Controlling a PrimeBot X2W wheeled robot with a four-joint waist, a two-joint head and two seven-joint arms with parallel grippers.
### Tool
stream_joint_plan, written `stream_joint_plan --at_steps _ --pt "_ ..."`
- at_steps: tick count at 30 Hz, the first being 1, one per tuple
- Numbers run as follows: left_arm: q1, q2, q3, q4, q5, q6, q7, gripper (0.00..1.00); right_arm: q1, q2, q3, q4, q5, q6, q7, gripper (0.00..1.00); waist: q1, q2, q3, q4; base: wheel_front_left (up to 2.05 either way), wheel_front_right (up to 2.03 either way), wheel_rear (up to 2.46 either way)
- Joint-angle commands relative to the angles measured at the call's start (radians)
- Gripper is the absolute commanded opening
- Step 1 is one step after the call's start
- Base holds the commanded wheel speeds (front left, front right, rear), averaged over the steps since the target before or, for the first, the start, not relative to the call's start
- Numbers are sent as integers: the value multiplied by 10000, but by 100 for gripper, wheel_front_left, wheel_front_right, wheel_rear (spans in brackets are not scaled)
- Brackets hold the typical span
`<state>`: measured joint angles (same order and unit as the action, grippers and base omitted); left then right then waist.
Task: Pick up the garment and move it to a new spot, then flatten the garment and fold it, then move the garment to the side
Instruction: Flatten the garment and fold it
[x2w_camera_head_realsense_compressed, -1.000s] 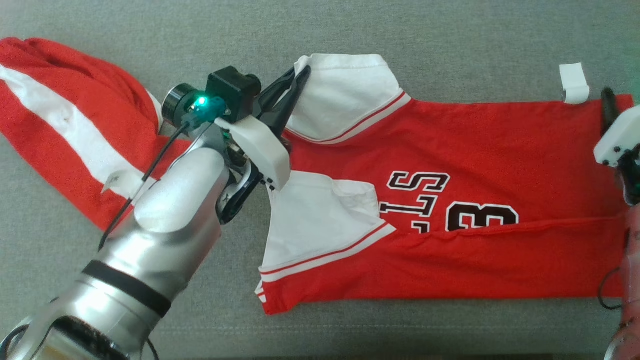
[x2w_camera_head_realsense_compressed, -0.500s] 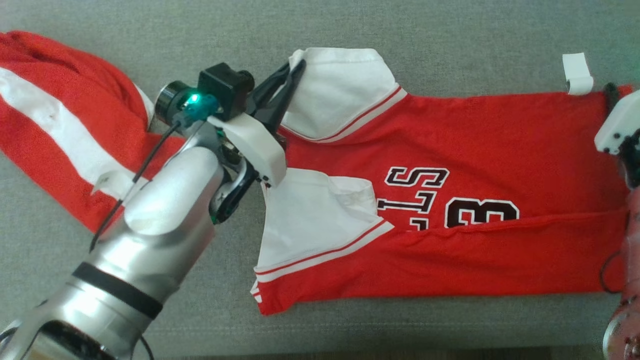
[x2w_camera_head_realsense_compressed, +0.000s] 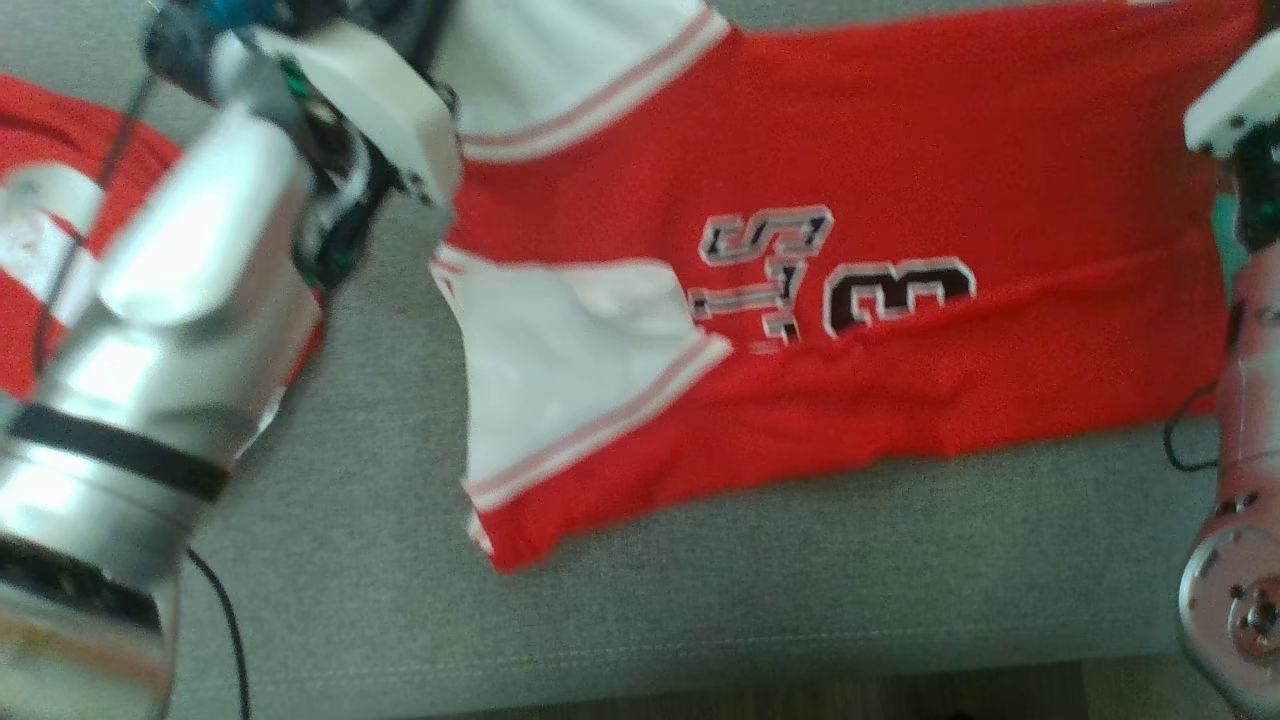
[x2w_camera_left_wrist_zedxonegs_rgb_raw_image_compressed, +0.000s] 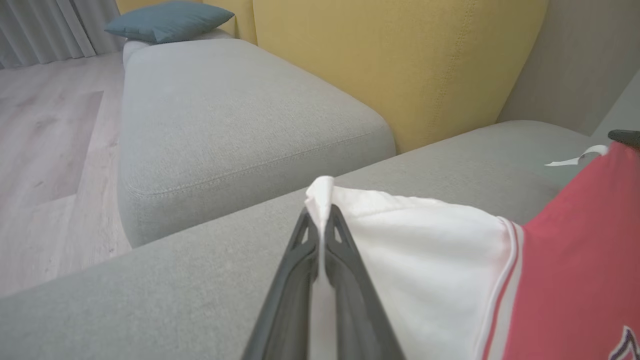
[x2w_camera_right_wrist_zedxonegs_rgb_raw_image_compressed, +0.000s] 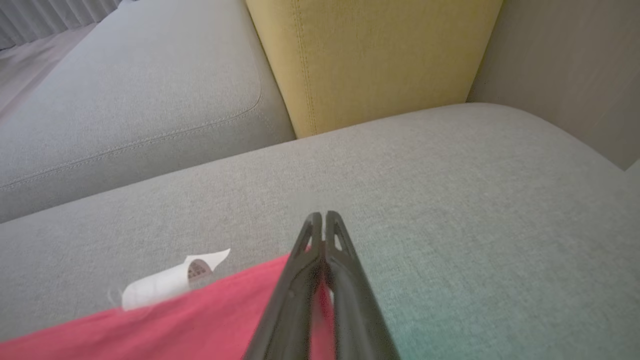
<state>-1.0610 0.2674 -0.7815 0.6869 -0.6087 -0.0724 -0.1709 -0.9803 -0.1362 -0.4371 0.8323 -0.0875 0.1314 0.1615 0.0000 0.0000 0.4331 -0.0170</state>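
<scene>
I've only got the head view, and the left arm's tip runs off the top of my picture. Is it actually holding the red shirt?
Observer: Yes. The left wrist view shows the left jaws shut on the edge of the white sleeve of the shirt.
Operator: And the right one, at my picture's edge?
Observer: The right jaws are shut on the shirt's red edge.
Operator: What's behind all this?
Observer: A yellow backrest rises behind the grey seat.
</scene>
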Motion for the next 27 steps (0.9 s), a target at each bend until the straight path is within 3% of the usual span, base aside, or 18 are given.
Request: stream_joint_plan --at_steps 1,8,15,20,27 --pt "-808 548 415 -53 175 -67 -54 0 -499 36 173 -208 76 -7 -287 0 0 0 141 -142 0 0 0" --pt "-1596 634 306 746 351 -257 -227 0 -1261 166 94 378 364 -7 -929 0 0 0 282 -331 0 0 0" --pt "-1340 414 -37 1091 375 -433 -601 0 -972 97 500 971 790 -7 -1577 0 0 0 -20 -229 0 0 0" --pt "-755 654 -531 575 910 -374 -797 0 -367 -34 1048 1074 1522 -7 -1670 0 0 0 -505 -118 0 0 0" --pt "1010 960 -907 -758 773 -248 -653 0 1296 -557 2154 441 2966 -7 -1128 0 0 0 -1477 141 0 0 0"
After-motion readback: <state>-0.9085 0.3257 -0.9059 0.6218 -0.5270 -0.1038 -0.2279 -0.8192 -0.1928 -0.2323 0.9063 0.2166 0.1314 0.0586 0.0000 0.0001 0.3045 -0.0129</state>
